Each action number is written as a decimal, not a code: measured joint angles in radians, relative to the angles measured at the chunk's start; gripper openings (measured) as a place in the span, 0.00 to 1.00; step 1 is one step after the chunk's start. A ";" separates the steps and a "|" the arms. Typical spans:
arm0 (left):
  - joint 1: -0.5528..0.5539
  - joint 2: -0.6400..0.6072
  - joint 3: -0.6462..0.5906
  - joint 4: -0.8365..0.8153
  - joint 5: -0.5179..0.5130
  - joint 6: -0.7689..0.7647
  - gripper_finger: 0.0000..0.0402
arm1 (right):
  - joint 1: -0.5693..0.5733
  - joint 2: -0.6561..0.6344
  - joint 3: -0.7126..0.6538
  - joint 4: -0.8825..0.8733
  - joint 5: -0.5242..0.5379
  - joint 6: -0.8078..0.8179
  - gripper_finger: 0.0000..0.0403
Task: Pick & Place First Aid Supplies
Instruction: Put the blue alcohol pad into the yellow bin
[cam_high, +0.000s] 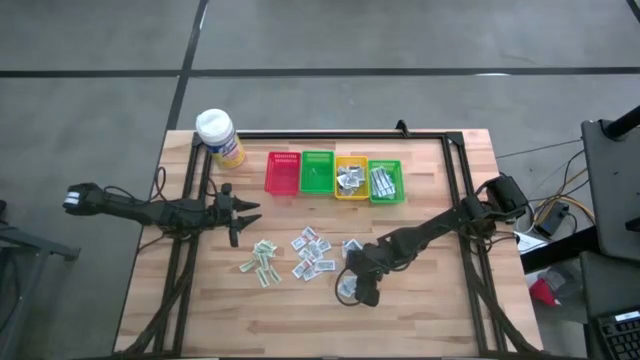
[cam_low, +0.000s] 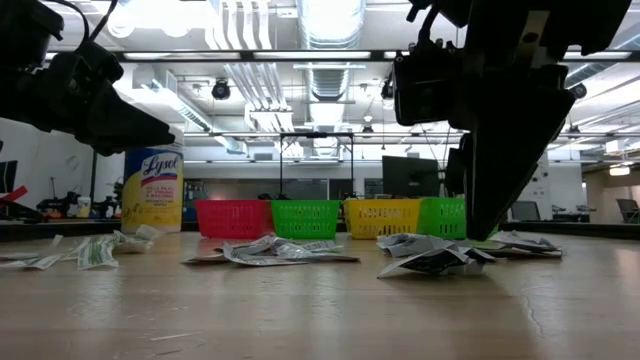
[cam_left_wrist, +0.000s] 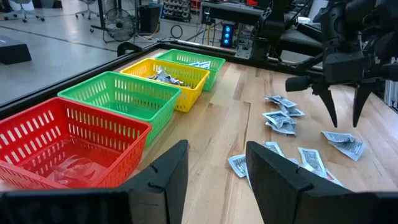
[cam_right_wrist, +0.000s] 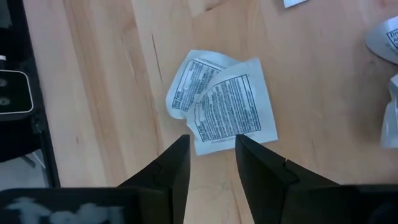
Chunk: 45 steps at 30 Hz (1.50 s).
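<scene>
Since two packets (cam_right_wrist: 221, 109) are overlapping under the right gripper (cam_right_wrist: 211, 158) (fingers spread, holding nothing), it's risking grabbing both.

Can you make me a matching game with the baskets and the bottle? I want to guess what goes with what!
Things:
1. red basket
2. yellow basket
3. bottle
4. right gripper

Matches:
A. holds crumpled packets
B. stands at the table corner, white cap on top
C. hangs open over two packets lying apart from the rest
D. at the end of the row nearest the bottle

Pairs: 1-D, 2-A, 3-B, 4-C
</scene>
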<state>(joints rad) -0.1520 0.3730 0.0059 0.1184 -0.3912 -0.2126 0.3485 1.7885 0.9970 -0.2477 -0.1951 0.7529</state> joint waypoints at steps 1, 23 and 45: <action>0.000 0.000 0.000 0.000 0.000 0.000 0.39 | 0.000 0.000 0.000 0.000 0.000 0.000 0.31; 0.000 0.000 0.000 0.000 0.000 0.000 0.39 | 0.000 0.000 0.076 -0.014 0.067 -0.059 0.34; 0.000 0.000 0.000 -0.007 0.000 0.054 0.39 | 0.001 0.205 0.450 -0.483 0.011 -0.001 0.37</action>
<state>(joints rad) -0.1520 0.3730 0.0059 0.1113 -0.3916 -0.1590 0.3491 1.9935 1.4468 -0.7303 -0.1844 0.7521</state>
